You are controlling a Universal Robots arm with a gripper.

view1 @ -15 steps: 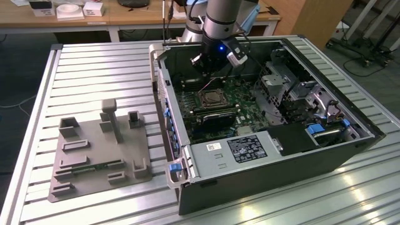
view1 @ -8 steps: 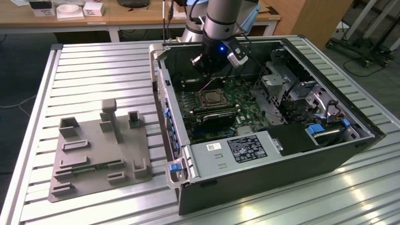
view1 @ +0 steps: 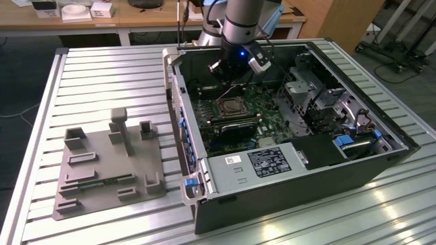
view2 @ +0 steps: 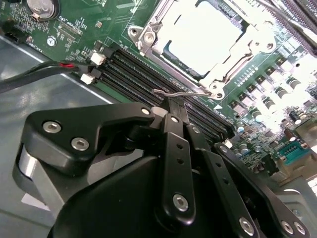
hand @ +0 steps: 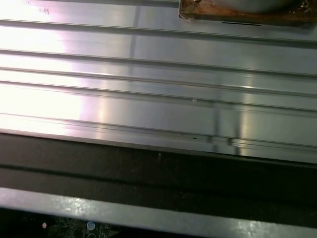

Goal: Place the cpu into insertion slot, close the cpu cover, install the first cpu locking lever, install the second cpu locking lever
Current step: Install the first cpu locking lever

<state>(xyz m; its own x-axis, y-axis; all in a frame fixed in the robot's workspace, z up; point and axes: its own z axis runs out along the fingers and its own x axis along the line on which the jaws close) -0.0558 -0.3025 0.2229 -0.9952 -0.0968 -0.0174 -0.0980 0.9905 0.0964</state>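
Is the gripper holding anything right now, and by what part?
Nothing seems held. The gripper is shut with nothing between its fingers, its tip right by the thin wire lever at the edge of the socket.

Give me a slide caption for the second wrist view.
Shut gripper near a cpu locking lever, the cpu seated under the closed cpu cover.

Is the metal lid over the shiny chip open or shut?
Shut: in the second wrist view the cpu cover lies flat around the cpu, whose silvery top shows through its window.
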